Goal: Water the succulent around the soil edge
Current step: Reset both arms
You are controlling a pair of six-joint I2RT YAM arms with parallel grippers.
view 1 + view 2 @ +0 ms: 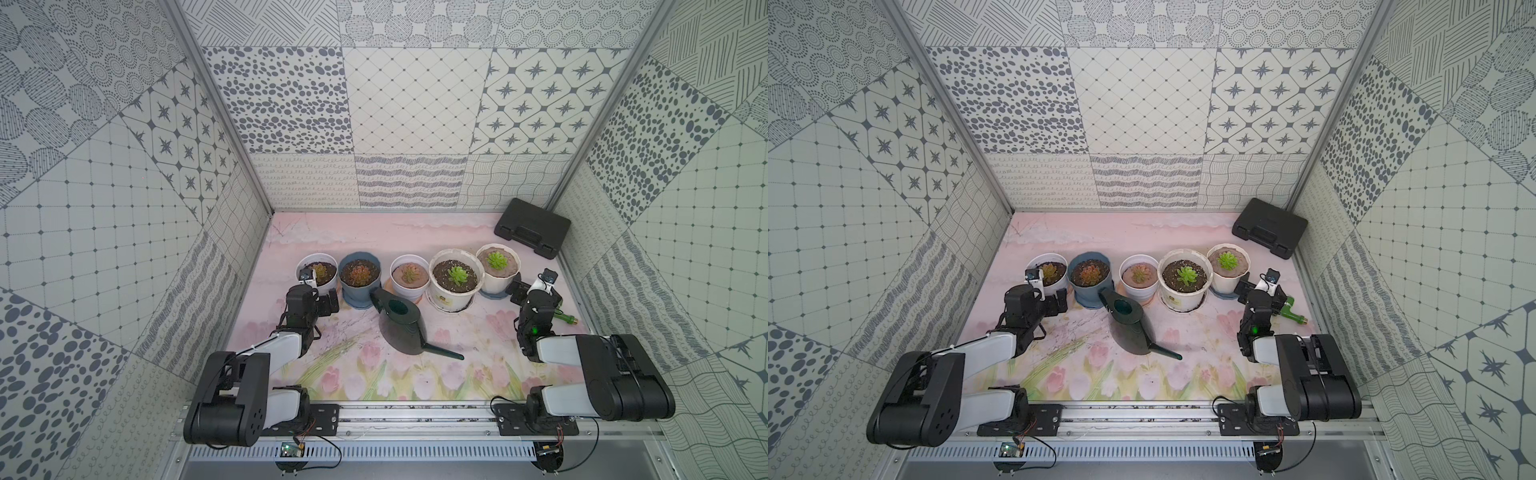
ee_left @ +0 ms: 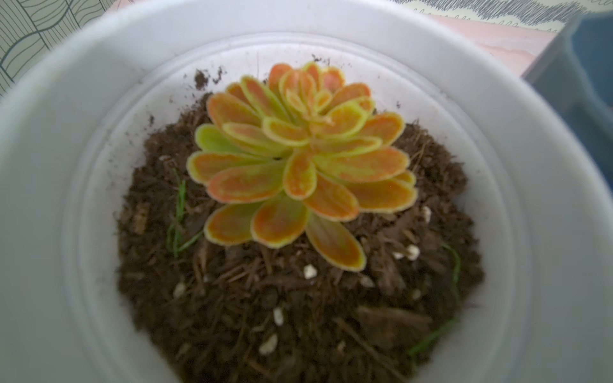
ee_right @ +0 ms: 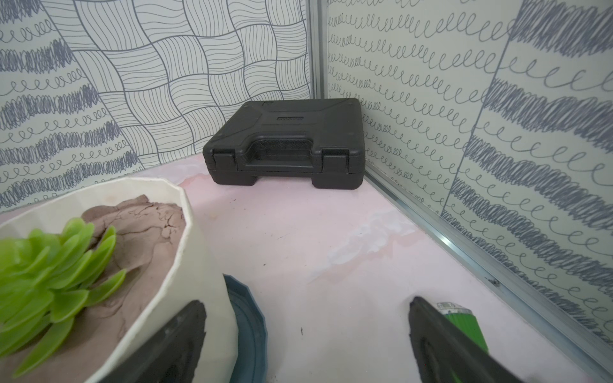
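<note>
The right tool point(image 3: 305, 303) stands spread wide and empty. One finger point(image 3: 179, 338) is close against the wall of the white fluted plastic pot point(image 3: 199, 262) (whether it touches, I cannot tell). The other is clear of the pot, beside a green cylindrical fitting point(image 3: 461, 318). In that pot sits the small bright green spiky succulent point(image 3: 49, 265), ringed by the smooth tan soil edge point(image 3: 166, 215). The left tool point(image 1: 327, 301), also released and holding nothing, hovers at the opposite end of the row from the pot. The dark green plastic watering can point(image 1: 401, 324) rests ungrasped on the pink floral worktop point(image 1: 478, 345), well apart from the pot.

Risks, as I judge them:
- The near finger could nudge the pot as the arm swings off.
- A loose hold could let the can tilt and spill.
- Its long spout could wet the rosette, or the cream pot point(image 1: 451, 299) just beside the fluted one.
</note>
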